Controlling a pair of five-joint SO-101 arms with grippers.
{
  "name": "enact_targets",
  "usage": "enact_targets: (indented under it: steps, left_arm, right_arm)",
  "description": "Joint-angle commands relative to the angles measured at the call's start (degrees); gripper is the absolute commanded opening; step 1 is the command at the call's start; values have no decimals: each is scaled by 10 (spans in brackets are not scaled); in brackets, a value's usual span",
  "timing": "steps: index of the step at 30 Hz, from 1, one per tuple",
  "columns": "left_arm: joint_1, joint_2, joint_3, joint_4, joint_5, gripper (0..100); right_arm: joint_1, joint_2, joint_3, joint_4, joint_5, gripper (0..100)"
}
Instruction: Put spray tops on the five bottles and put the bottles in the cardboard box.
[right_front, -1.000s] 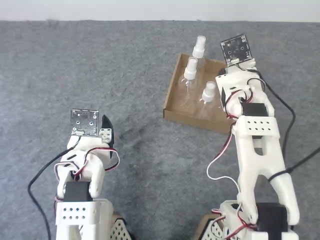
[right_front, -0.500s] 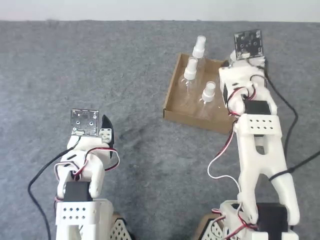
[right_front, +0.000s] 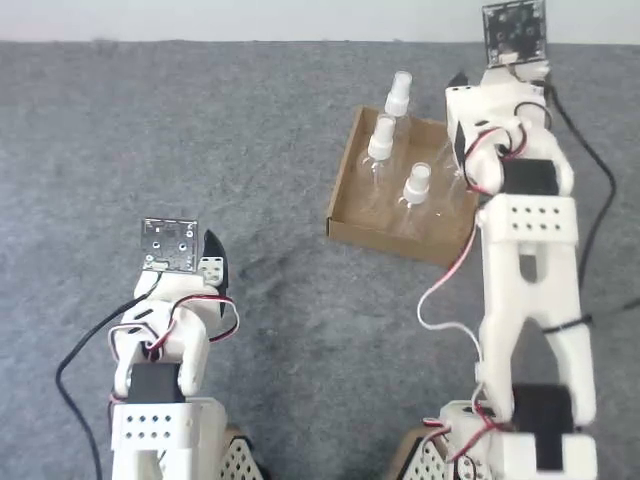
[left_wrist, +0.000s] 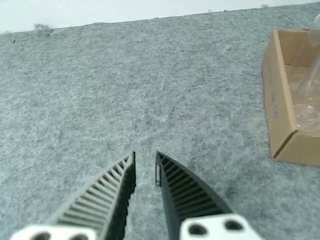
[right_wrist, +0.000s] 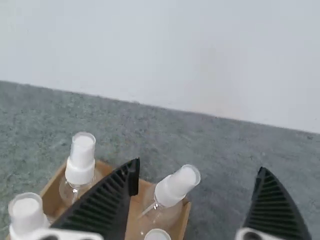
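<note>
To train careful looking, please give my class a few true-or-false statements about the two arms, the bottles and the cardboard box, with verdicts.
1. The cardboard box sits on a grey mat. True.
2. The left gripper holds a bottle. False: it holds nothing and is over bare mat, apart from the box.
3. The right gripper is wide open. True.
4. The bottles in the box have no spray tops. False: every bottle in view there wears a white spray top.
</note>
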Motion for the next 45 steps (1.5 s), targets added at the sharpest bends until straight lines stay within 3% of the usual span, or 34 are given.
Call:
enact_targets:
  steps: [1, 9, 20, 25, 37, 45]
  left_arm:
    - [1, -9, -3, -19, -4, 55]
    - [1, -9, -3, -19, -4, 55]
    - [1, -9, -3, -20, -4, 56]
    - [1, -8, -3, -20, -4, 56]
    - [1, -8, -3, -20, -4, 56]
    - [1, -8, -3, -20, -4, 56]
  right_arm:
    - [8, 25, -52, 1, -18, 292]
    - [9, 128, -135, 5, -115, 241]
    - [33, 162, -155, 5, -115, 101]
    - [35, 161, -155, 4, -113, 87]
    - [32, 161, -155, 5, 18, 87]
    - [31, 166, -152, 6, 33, 86]
